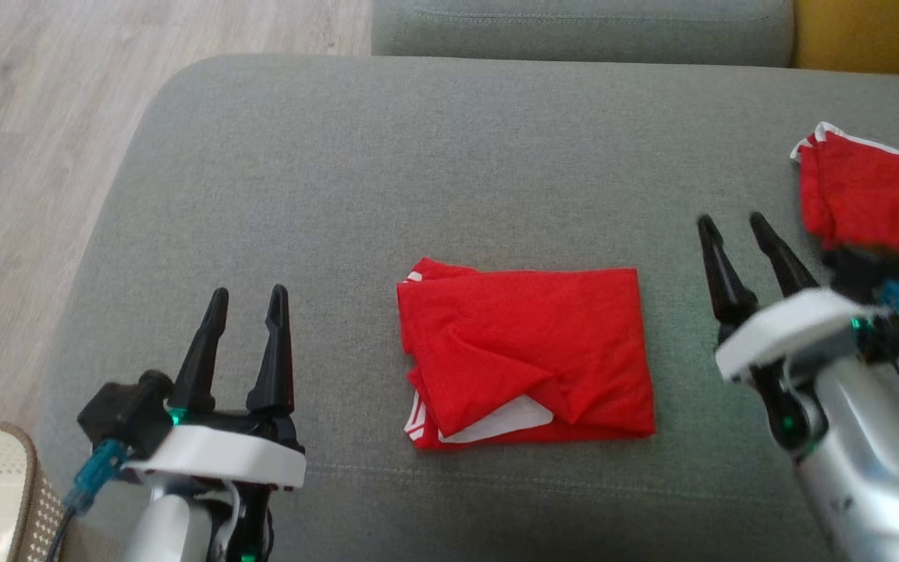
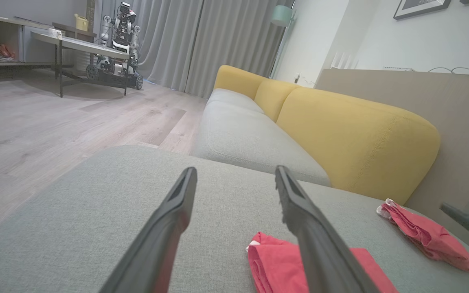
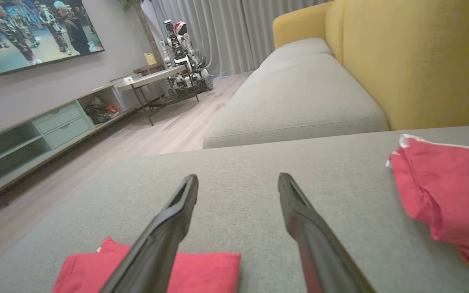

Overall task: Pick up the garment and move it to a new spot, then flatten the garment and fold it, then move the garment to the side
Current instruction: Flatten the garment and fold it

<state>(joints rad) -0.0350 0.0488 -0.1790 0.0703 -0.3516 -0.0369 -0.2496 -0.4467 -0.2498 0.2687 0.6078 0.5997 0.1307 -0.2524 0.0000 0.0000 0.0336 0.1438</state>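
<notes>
Head view: the folded red garment lies flat on the grey seat cushion, midway along its front edge; a second red garment sits bunched at the cushion's right edge; the left gripper is near the front left corner, jaws spread and empty; the right gripper is between the two garments, jaws also apart, holding nothing.

Left wrist view: the left gripper gapes over bare cushion; the folded red garment lies partly behind one finger; a yellow backrest rises beyond.

Right wrist view: the right gripper is wide open; the folded red garment lies at the bottom edge.
</notes>
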